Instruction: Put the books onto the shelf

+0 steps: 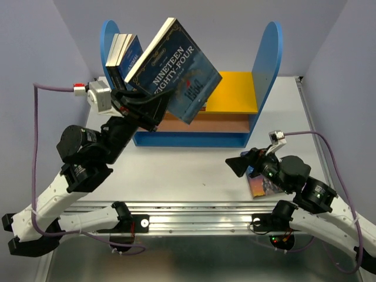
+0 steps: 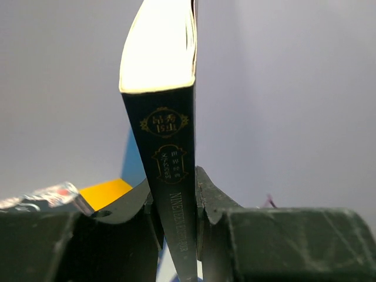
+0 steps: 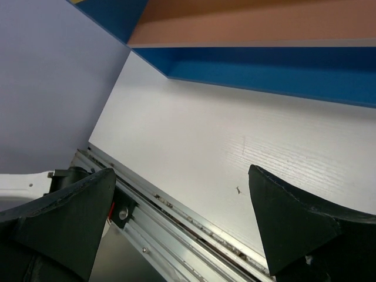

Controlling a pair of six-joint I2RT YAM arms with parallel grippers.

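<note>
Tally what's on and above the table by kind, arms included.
Shelf: 1
Robot arms: 2, left arm and right arm
Books: at least 5 in view. Nineteen Eighty-Four in the left pincer, two upright books at the shelf's left end, at least one lying flat on the shelf, one flat book on the table beneath the right arm
Total: at least 8

One shelf [image 1: 267, 53]; at least five books countable: Nineteen Eighty-Four [image 1: 182, 70] aloft, two upright books [image 1: 124, 56] on the shelf, at least one lying flat there, one flat book [image 1: 261, 185] on the table [image 1: 194, 170]; two grippers, left gripper [image 2: 176, 217] and right gripper [image 3: 182, 217].
</note>
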